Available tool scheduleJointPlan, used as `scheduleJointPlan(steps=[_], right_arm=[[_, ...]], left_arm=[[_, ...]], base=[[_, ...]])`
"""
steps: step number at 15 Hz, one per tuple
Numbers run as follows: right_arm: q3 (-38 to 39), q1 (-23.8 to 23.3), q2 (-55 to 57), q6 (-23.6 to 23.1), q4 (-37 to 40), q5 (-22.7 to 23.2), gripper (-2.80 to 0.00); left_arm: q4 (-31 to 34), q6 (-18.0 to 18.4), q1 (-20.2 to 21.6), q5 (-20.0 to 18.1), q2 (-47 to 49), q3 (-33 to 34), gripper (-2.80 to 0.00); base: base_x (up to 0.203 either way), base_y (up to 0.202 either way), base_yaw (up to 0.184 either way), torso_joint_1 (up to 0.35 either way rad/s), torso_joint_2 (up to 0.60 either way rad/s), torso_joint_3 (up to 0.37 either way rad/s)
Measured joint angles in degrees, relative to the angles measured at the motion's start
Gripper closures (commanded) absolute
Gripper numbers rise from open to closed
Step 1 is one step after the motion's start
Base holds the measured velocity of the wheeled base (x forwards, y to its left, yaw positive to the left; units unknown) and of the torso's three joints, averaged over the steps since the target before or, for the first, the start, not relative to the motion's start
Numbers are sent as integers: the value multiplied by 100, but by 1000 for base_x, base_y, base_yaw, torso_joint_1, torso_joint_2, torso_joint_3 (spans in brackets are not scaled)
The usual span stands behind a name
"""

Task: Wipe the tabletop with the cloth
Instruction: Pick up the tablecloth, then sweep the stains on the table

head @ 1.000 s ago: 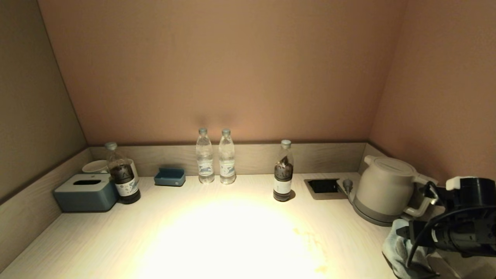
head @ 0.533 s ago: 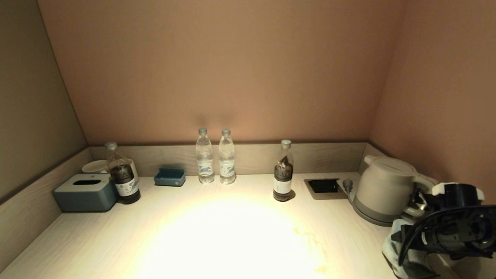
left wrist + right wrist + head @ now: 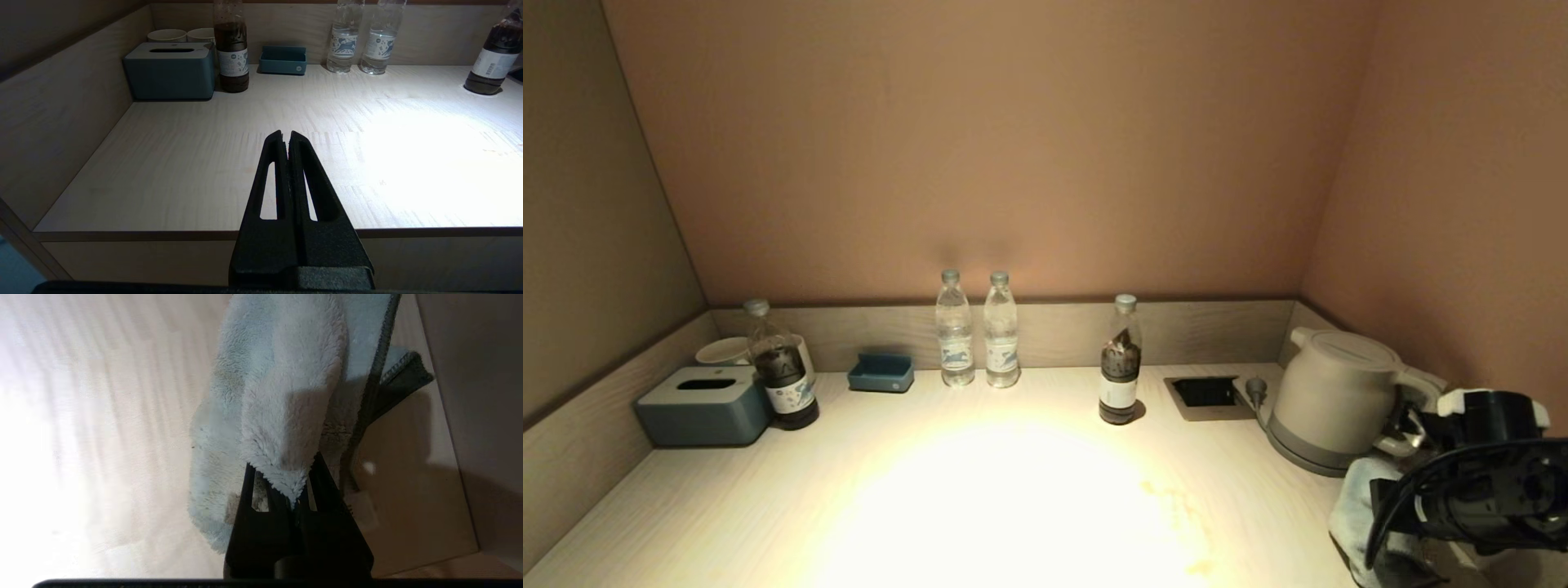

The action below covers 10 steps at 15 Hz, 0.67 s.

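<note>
Cloth [image 3: 282, 396] lies at the table's [image 3: 980, 490] near right corner, beside the kettle [image 3: 1331, 392]. Right gripper [image 3: 294, 494] is clenched on a pinched fold. Judged soft, light and limp; a bunched fold suits the grip. It trails lengthwise away from the gripper. Left gripper [image 3: 286, 141] parked, closed, empty.

My right hand [image 3: 292, 498] sits low at the surface's [image 3: 1013, 490] near right corner, apparently clamped tight; my left hand [image 3: 287, 141] hangs closed off the near edge.
</note>
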Motion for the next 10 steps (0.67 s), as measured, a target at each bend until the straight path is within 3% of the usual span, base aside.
scheduleJointPlan(steps=[5,10], right_arm=[[298,411,-1073,7,100,469,0],[516,1424,-1892,71,116,788,0]], left_arm=[[5,2,0,-3,-2,0,0],[5,2,0,0,-2,0,0]], base=[[0,0,0,0,0,0],[0,0,0,0,0,0]])
